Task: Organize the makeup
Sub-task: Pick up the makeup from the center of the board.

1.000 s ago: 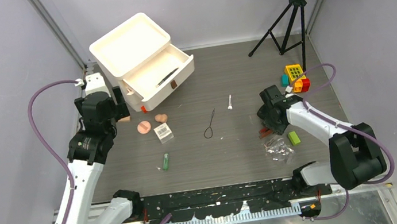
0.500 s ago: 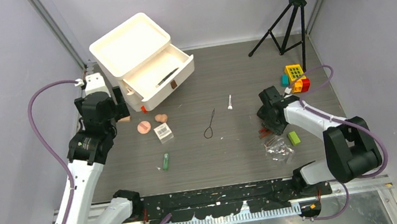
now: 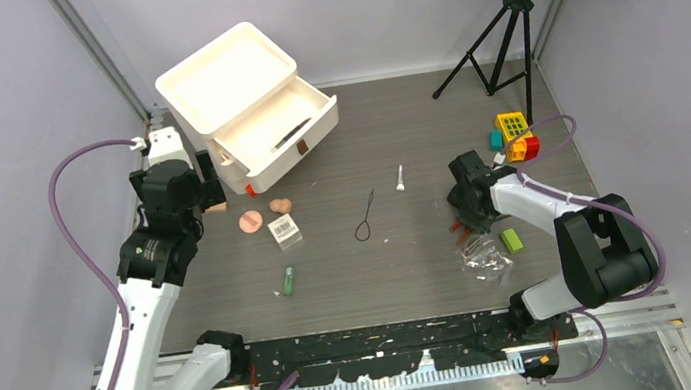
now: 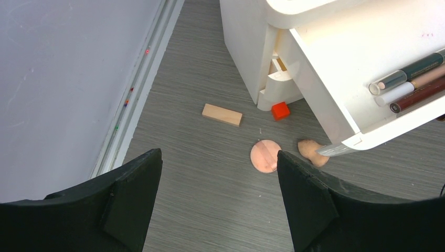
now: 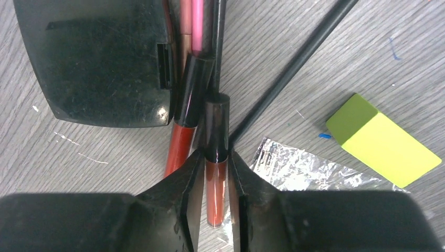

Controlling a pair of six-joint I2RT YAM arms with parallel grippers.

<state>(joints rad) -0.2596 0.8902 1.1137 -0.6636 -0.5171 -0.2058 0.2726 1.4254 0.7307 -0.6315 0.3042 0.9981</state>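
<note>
Right gripper (image 5: 216, 161) clamps a slim red-brown, black-capped tube (image 5: 216, 118) on the table (image 5: 378, 47).
Only its wrist view shows this grip, beside the glossy black compact (image 5: 99, 58); the overhead view hides it. Left gripper (image 4: 218, 157) gapes, empty.

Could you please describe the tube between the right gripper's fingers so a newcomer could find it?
On the table's right side, slim cosmetics lie bundled near a black compact and a lime-green block. The tube sits between the right gripper's fingers: dark cap, reddish-brown body, beside a brighter red tube that lies tilted.
</note>
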